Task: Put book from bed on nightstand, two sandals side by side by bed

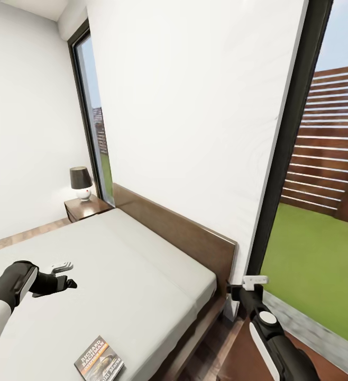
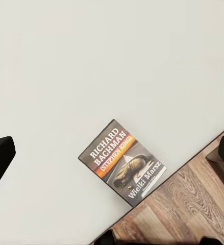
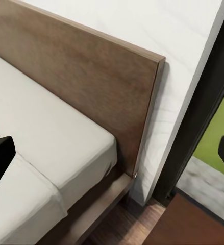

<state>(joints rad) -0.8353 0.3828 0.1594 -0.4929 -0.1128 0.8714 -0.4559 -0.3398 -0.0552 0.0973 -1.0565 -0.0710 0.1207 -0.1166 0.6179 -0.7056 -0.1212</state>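
Note:
The book (image 1: pixel 99 361) lies flat on the bed's grey mattress (image 1: pixel 121 275) near its front edge; its dark cover with the orange band also shows in the left wrist view (image 2: pixel 123 161). My left gripper (image 1: pixel 68 274) hovers open above the mattress, up and left of the book, holding nothing. My right gripper (image 1: pixel 245 284) is open and empty beside the headboard's (image 1: pixel 179 227) near corner. A dark nightstand (image 1: pixel 87 207) stands at the far side of the bed. The sandals are out of view.
A lamp (image 1: pixel 81 182) with a black shade sits on the far nightstand. A tall dark-framed window (image 1: pixel 322 211) showing grass and fence is at the right. A reddish-brown surface (image 3: pixel 193 227) lies below my right arm, by the headboard corner. Wood floor (image 2: pixel 193 209) runs along the bed's edge.

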